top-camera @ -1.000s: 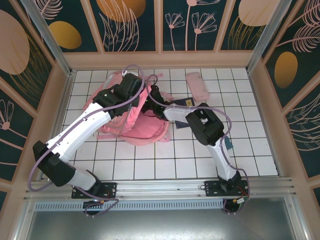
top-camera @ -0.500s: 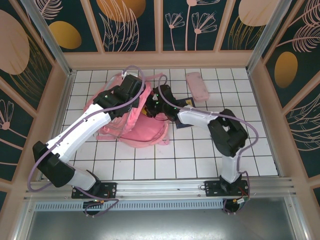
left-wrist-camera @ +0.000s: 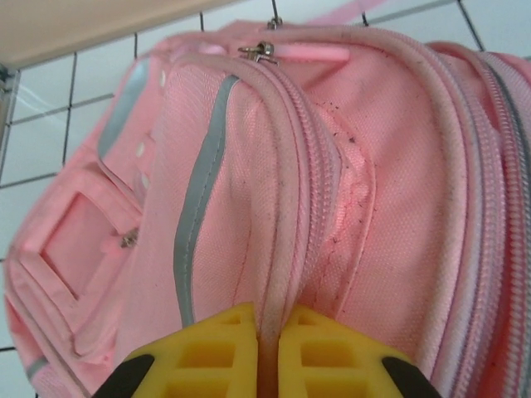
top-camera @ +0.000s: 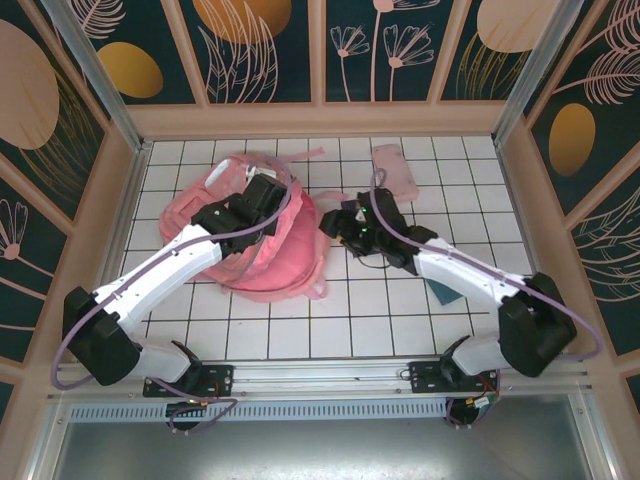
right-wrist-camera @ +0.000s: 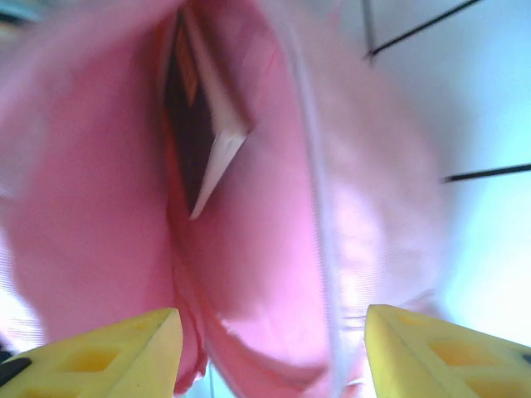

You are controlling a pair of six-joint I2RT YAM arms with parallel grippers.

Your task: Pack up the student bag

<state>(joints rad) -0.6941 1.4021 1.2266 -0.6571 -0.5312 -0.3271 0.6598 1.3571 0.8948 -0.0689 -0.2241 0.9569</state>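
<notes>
Since a second ago the right arm [top-camera: 460,275] has swung its elbow out to the right and drawn back from the bag, and the right jaws have opened. The large soft pink fabric student bag [top-camera: 275,260] has slid a little to the left. It lies on the left half of the white tiled tabletop [top-camera: 380,320], front pocket and grey stripe turned upward. Its long axis runs diagonally from far left to near right, and its mouth seems to point right, toward the right arm, though the right wrist view is blurred.

Dark grid lines cross the tabletop. Dark blue wall panels [top-camera: 265,50] with a pale flower pattern, set in wooden frames, close it on three sides. A small flat pink pouch [top-camera: 393,172] lies near the far wall, apart from the bag.

The left arm [top-camera: 170,265] reaches diagonally over the bag; the left jaws are pinched tight on a zip seam. The right arm stretches low toward the bag, and the right jaws stand wide apart and empty, just before its mouth.
</notes>
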